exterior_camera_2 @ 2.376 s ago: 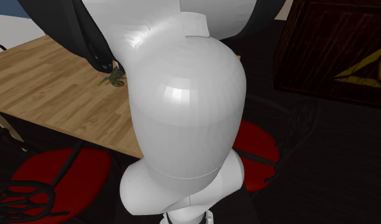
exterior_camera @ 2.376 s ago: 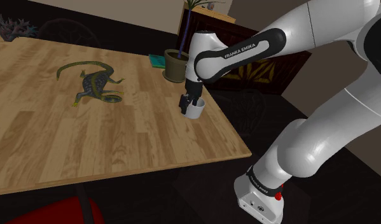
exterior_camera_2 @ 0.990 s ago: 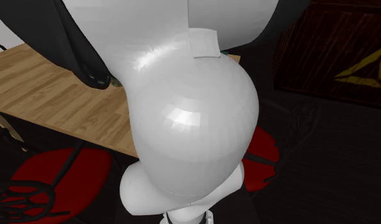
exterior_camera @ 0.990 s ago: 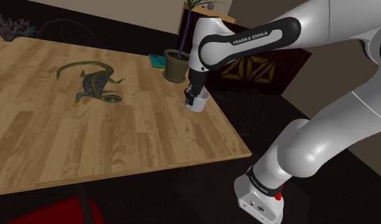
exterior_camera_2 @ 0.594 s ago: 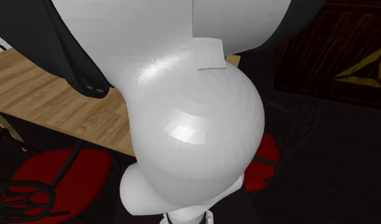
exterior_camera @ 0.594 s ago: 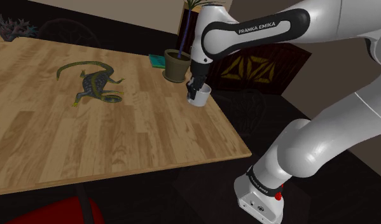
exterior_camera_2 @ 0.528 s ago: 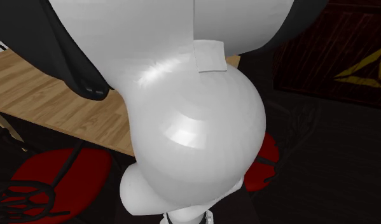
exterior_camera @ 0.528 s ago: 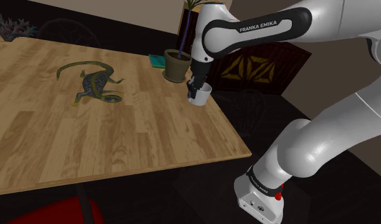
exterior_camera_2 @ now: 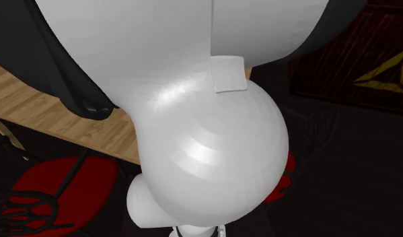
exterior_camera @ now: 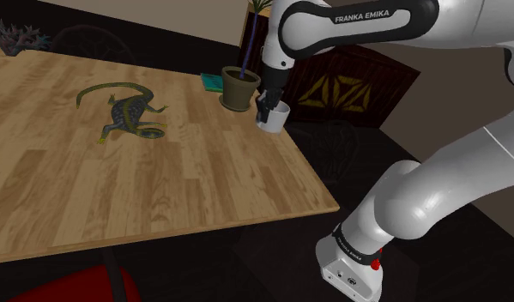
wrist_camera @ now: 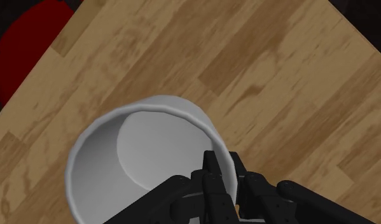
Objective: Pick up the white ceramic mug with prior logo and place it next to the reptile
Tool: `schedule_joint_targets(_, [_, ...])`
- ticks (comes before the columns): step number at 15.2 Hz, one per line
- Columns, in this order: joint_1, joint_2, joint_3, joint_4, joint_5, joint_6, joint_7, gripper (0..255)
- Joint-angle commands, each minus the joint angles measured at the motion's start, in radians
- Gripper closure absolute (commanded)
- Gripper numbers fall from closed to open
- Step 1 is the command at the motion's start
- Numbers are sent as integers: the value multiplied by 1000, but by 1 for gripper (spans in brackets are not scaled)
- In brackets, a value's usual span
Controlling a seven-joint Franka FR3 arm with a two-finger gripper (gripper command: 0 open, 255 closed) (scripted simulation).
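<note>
Gripper [exterior_camera: 264, 107] is pinching the white mug [exterior_camera: 275, 119] by its rim, upper middle of the shoulder view, reptile [exterior_camera: 126, 112] well off left.

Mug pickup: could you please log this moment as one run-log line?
gripper: shut on white mug wall | white mug: upright, beside plant pot | lizard: on table, well apart | placement: not yet done

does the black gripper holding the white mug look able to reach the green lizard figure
Probably yes: the black gripper holds the white mug by its rim, and bare wooden table lies between it and the green lizard figure; the brown plant pot stands aside.
</note>
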Motion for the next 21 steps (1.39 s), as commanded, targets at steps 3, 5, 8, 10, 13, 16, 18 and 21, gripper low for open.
schedule_joint_targets(3, [0,-11,-1,45,1,-56,-4,255])
schedule_joint_targets(5, [8,13,13,77,7,-65,14,255])
schedule_joint_targets(8, [31,93,51,158,18,-69,71,255])
schedule_joint_targets(10, [46,149,74,218,22,-75,109,255])
schedule_joint_targets(13, [68,237,106,317,21,-89,165,255])
schedule_joint_targets(16, [93,330,135,428,14,-110,220,255])
schedule_joint_targets(18, [111,397,151,510,6,-128,256,255])
schedule_joint_targets(21, [111,403,150,477,4,-89,258,255])
